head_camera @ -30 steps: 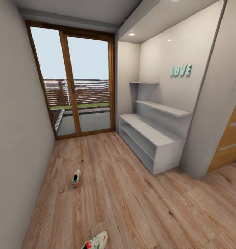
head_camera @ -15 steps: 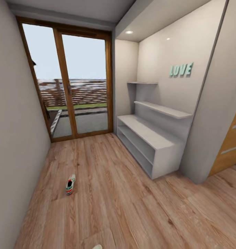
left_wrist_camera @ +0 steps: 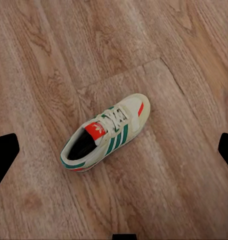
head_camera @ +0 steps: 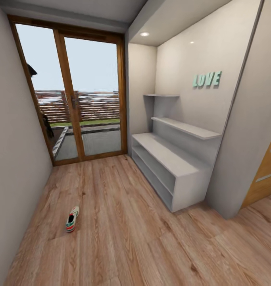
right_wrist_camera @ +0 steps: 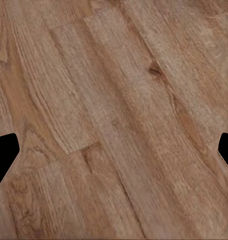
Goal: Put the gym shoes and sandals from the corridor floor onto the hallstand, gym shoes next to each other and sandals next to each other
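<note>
- On the left of the head view, one gym shoe (head_camera: 72, 219) is lying on the corridor floor (head_camera: 123, 238), close to the left wall, its heel opening facing the camera and its toe pointing away toward the glass door (head_camera: 72, 95).
- The left wrist view is looking down on a gym shoe (left_wrist_camera: 106, 132) sitting upright on its sole on the wood planks, cream-white with green side stripes, a red tongue patch and white laces. Whether this is the same shoe as in the head view, I cannot tell.
- The shoe is looking light, with a soft padded upper and a firmer sole. It would likely squash a little rather than slip. A sensible hold is across the middle, over the laces, or pinching the heel collar.
- The left pincer (left_wrist_camera: 114, 150) is standing wide open, its dark fingertips (left_wrist_camera: 3, 155) showing at opposite edges of the view. It is hanging above the shoe, holding and touching nothing.
- Toward the right of the head view, the hallstand (head_camera: 167, 163) is standing against the right wall under teal LOVE letters (head_camera: 206, 79). Its two open shelf rows and its top are carrying no shoes.
- The right pincer (right_wrist_camera: 114, 150) is likewise spread wide, fingertips at opposite edges of its view, holding nothing, with bare floor planks beneath it.
- No sandals are appearing in these views.
</note>
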